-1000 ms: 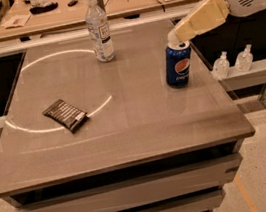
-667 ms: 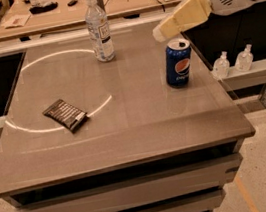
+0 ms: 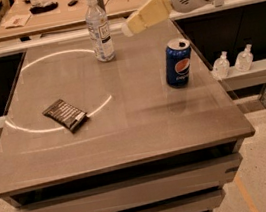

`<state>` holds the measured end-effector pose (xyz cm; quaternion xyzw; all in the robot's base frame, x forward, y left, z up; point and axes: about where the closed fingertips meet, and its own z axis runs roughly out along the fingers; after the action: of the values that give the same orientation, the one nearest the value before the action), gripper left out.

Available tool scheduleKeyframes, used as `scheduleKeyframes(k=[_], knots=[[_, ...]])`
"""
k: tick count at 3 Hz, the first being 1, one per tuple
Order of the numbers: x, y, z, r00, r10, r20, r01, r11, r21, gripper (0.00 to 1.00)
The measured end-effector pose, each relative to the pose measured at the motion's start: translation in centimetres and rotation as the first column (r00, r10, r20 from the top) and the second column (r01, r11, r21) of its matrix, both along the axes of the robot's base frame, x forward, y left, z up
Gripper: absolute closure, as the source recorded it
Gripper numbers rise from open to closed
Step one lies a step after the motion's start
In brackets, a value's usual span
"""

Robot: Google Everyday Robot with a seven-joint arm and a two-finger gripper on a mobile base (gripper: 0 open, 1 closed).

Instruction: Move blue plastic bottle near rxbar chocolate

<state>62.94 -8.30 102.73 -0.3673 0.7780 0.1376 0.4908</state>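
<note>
Blue plastic bottle (image 3: 99, 30) stands upright at the far edge of the table (image 3: 141, 127), a little left of centre, with its white cap on and nothing touching it. The rxbar chocolate (image 3: 65, 115) lies flat on the near-left part of the table, well apart from the bottle, so you have the whole carry ahead of you. The gripper (image 3: 132, 24) hangs in the air just right of the bottle, about level with its upper half and pointing toward it, which looks like a side approach for a grasp. The Pepsi can (image 3: 178, 63) stands to the right, below the arm and out of that line.

You see the gripper only as one pale wedge, so you cannot tell whether it is open or closed. The arm is cut off at the top right. The bottle's label print is too small to read.
</note>
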Motion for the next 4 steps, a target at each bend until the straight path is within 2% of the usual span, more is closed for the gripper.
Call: scheduleKeyframes(k=[1,2,3,4], knots=[[3.0,2.1,-1.2,0.9991,0.042,-0.012,-0.042,0.999,-0.027,0.00],[5.5,4.3,-2.7,0.9943,0.102,-0.032,-0.104,0.993,-0.053,0.00],[7.2,6.7,-4.0,0.9771,0.207,-0.050,-0.210,0.976,-0.059,0.00],[10.1,10.9,-6.7,0.9461,0.310,-0.094,-0.317,0.946,-0.068,0.00]])
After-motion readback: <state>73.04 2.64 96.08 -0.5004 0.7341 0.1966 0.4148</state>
